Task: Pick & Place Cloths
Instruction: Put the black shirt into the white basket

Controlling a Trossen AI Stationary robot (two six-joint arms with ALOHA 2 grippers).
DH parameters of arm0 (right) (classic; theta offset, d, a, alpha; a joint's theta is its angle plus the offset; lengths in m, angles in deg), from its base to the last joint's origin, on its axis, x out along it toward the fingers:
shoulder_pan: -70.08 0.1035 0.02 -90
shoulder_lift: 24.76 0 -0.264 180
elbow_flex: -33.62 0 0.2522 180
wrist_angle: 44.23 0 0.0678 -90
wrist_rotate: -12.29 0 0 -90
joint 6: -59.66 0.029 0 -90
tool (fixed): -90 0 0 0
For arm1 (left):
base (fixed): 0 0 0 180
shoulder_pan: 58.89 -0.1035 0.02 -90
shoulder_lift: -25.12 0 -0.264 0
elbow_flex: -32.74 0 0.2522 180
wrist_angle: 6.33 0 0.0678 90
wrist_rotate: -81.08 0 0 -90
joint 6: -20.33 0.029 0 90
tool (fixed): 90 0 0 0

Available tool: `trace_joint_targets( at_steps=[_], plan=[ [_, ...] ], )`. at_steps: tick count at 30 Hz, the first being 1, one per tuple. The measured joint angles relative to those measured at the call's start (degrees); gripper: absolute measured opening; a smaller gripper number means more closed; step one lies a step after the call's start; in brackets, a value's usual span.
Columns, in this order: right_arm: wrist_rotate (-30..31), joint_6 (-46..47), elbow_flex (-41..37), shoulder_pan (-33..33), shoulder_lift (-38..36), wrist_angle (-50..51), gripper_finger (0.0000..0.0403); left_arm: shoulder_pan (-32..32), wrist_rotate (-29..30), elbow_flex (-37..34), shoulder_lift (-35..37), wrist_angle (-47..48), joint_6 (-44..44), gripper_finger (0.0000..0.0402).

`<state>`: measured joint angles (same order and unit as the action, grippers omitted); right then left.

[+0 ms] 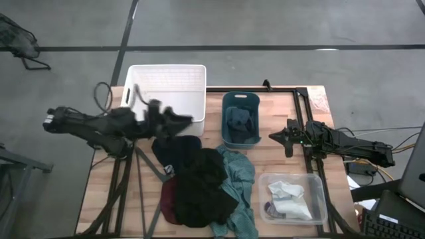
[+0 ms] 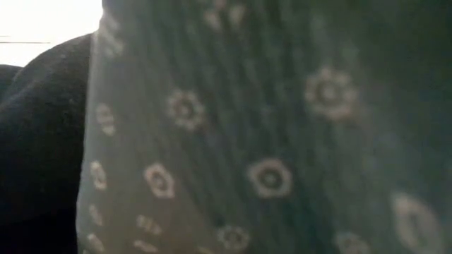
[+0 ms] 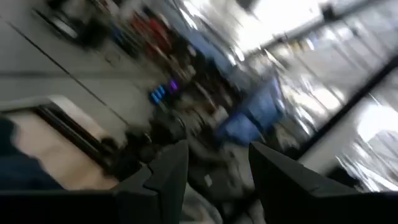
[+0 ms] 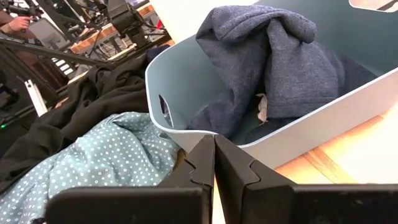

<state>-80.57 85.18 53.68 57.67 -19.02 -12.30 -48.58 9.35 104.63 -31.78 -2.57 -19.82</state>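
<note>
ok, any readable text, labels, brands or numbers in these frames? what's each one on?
None readable in any view.
Black garment: a small pale patch near its upper left edge, too small to read.
Teal cloth: fills the low view, only a dot-and-flower print, no lettering.
Teal bin, white bin, clear bin: no visible labels.
Left wrist view: room behind is blurred, nothing legible.

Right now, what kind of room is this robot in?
Probably a robot lab or workshop, not a home. The wooden slatted table stands on a bare grey concrete floor, a black metal frame runs across the tabletop, and a rigid teal plastic bin holds a crumpled grey-blue cloth.
</note>
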Motion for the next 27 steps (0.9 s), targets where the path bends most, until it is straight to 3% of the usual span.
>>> trace_joint_targets(
  at_steps=[5, 11, 13, 19, 22, 27],
  plan=[
    [-0.1, 0.0, 0.0, 0.0, 0.0, 0.0, 0.0008, -0.5, -5.0, 4.4, -6.2, 0.0, -0.9, 0.0177],
    [-0.1, 0.0, 0.0, 0.0, 0.0, 0.0, 0.0008, -1.3, -15.9, 10.3, -11.3, 4.9, 2.4, 0.0177],
    [0.0, 0.0, 0.0, 0.0, 0.0, 0.0, 0.0008, -1.5, -16.0, 12.7, -12.0, 12.2, 2.6, 0.0177],
    [0.0, 0.0, 0.0, 0.0, 0.0, 0.0, 0.0008, -0.5, -17.3, 20.9, -16.9, 46.0, 3.0, 0.0177],
    [0.0, 0.0, 0.0, 0.0, 0.0, 0.0, 0.0008, 1.2, -21.1, 23.3, -20.7, 52.9, 4.3, 0.0177],
    [0.0, 0.0, 0.0, 0.0, 0.0, 0.0, 0.0008, 3.5, -25.4, 24.1, -26.2, 56.2, 8.2, 0.0177]
  ],
)
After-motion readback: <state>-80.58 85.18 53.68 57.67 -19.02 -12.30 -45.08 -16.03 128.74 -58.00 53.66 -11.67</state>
